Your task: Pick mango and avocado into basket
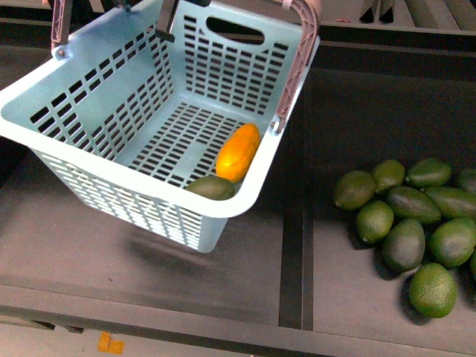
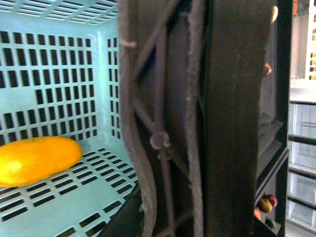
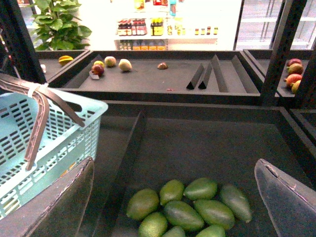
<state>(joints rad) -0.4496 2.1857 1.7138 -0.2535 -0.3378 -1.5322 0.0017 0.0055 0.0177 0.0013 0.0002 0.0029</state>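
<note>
A: Where do the task's fruits lie?

B: The mango (image 1: 239, 152) and the avocado (image 1: 212, 187) both rest on the slotted floor of the basket (image 1: 89, 111), touching near its front corner.

A: And the hands?

B: The right hand (image 3: 173, 197) is wide open and empty above the loose pile of avocados (image 1: 416, 223) on the dark shelf (image 1: 357, 297). The left hand cannot be made out; its wrist view is filled by a basket handle (image 2: 163, 123).

A: Progress?

B: Apparently complete; nothing seems left to pick.

Front view looks down into the basket (image 1: 111, 97) (wrist cameras sit closer).
</note>
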